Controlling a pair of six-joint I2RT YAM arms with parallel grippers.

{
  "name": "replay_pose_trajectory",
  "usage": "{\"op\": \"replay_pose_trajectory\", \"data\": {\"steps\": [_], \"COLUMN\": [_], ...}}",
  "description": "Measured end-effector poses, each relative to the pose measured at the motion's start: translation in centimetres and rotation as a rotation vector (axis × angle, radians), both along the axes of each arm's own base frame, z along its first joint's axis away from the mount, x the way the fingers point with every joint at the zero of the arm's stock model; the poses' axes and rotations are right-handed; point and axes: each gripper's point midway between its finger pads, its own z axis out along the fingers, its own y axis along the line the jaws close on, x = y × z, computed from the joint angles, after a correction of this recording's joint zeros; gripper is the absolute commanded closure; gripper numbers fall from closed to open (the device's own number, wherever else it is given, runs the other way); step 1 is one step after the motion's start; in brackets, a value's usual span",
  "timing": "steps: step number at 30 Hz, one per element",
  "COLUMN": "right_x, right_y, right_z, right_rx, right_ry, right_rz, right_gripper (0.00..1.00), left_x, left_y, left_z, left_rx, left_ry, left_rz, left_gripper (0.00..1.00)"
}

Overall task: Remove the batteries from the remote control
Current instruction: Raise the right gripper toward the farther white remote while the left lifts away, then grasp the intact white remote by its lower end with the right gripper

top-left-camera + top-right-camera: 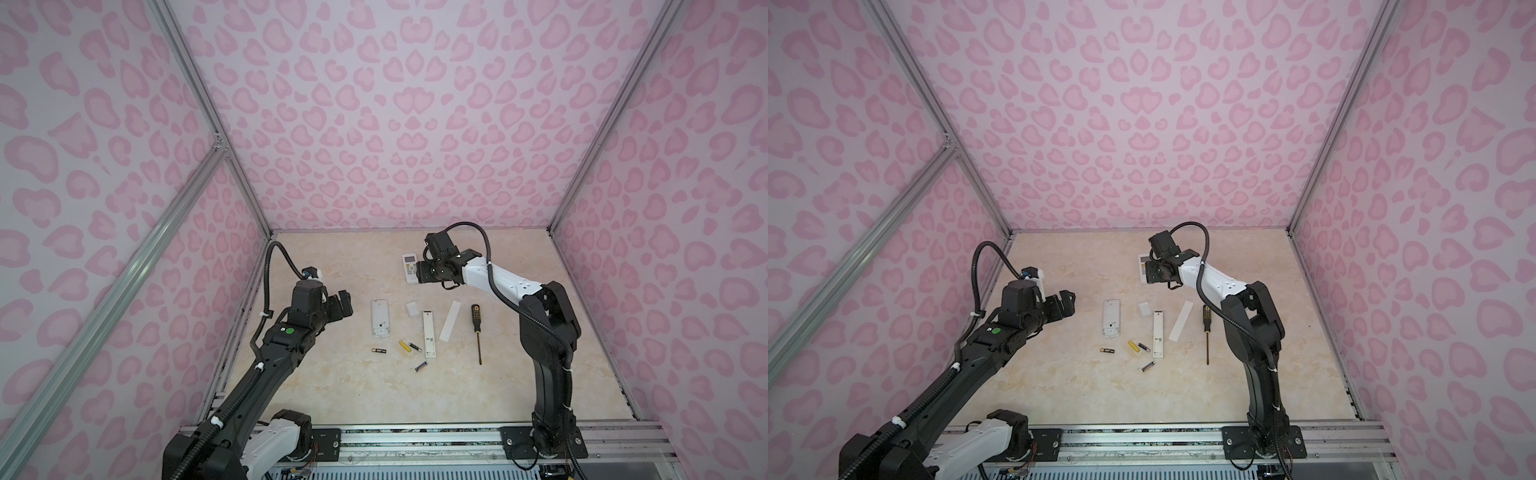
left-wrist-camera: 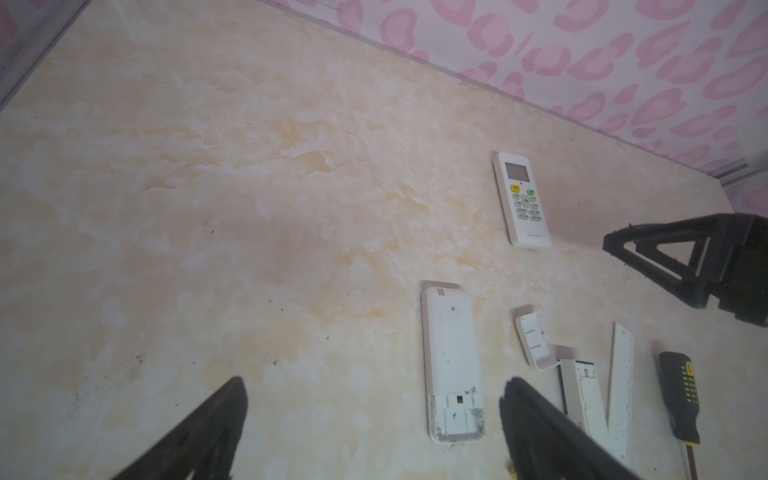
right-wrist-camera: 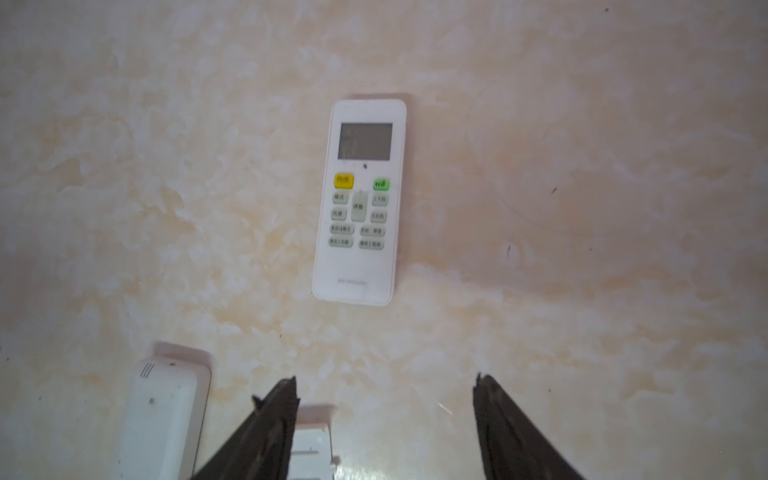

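Because the right gripper [image 3: 386, 380], spread and empty, hangs near the face-up remote control [image 1: 409, 264] by the far edge of the surface [image 1: 332, 390], both top views hide part of that remote, and its battery bay is unseen. Four batteries [image 1: 404, 347] lie loose mid-surface, just before an opened white remote [image 1: 380, 318] and beside a slim one [image 1: 430, 334], with a screwdriver [image 1: 476, 332] to their right. The left gripper [image 2: 374, 384] hovers toward the left edge, spread wide and empty.

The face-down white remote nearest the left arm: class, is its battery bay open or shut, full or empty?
Open and empty: the remote lies back up, cover off, and the bare bay holds no cells.
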Motion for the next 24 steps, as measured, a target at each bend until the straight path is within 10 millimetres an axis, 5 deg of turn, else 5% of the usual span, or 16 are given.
{"op": "replay_pose_trajectory", "data": {"steps": [7,14,24], "right_x": [2.7,3.9,4.2], "right_y": [2.2,4.5,4.0], "right_z": [-2.8,-5.6,-7.2], "right_rx": [-0.030,-0.069,-0.121], "right_ry": [0.032,0.071,0.107], "right_rz": [-0.005,0.008,-0.014], "right_gripper": [0.28,0.28,0.28], "left_x": [2.9,4.1,4.2], "left_y": [-0.8,-1.6,-2.2], "left_z": [-0.5,-3.1,-4.9], "left_rx": [0.022,0.025,-0.007], "left_ry": [0.017,0.078,0.120], "left_rz": [-0.022,-0.044,-0.051], "left_gripper": [0.03,0.03,0.04]}}
